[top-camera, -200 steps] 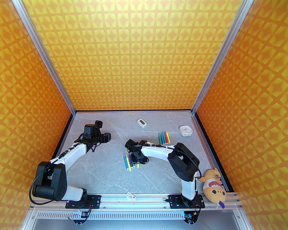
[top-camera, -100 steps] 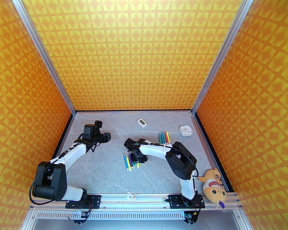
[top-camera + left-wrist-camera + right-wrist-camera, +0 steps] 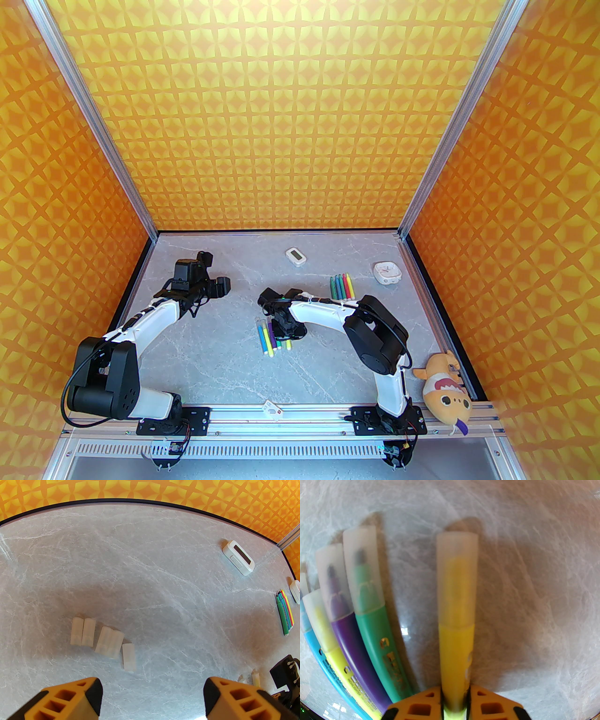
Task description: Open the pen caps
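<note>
My right gripper [image 3: 454,692] is shut on the barrel of a yellow pen [image 3: 455,653]. Its pale translucent pen cap [image 3: 456,578] is on and points away from the fingers. Left of it lie capped green [image 3: 377,630], purple [image 3: 350,639], yellow-green and blue pens. From above, my right gripper [image 3: 287,328] sits over this pen row [image 3: 268,338] mid-table. My left gripper [image 3: 152,686] hangs open above bare table, with several loose pen caps [image 3: 104,639] lying ahead of it to the left. It is at the back left [image 3: 221,287].
A row of several uncapped pens [image 3: 341,287] lies right of centre toward the back. Behind it are a white timer [image 3: 295,256] and a small white clock [image 3: 386,273]. A plush toy [image 3: 445,391] sits at the near right corner, and a small white tag [image 3: 272,408] at the front rail.
My right gripper has closed on the yellow pen, and the right arm has shifted slightly left. The left arm has not moved.
</note>
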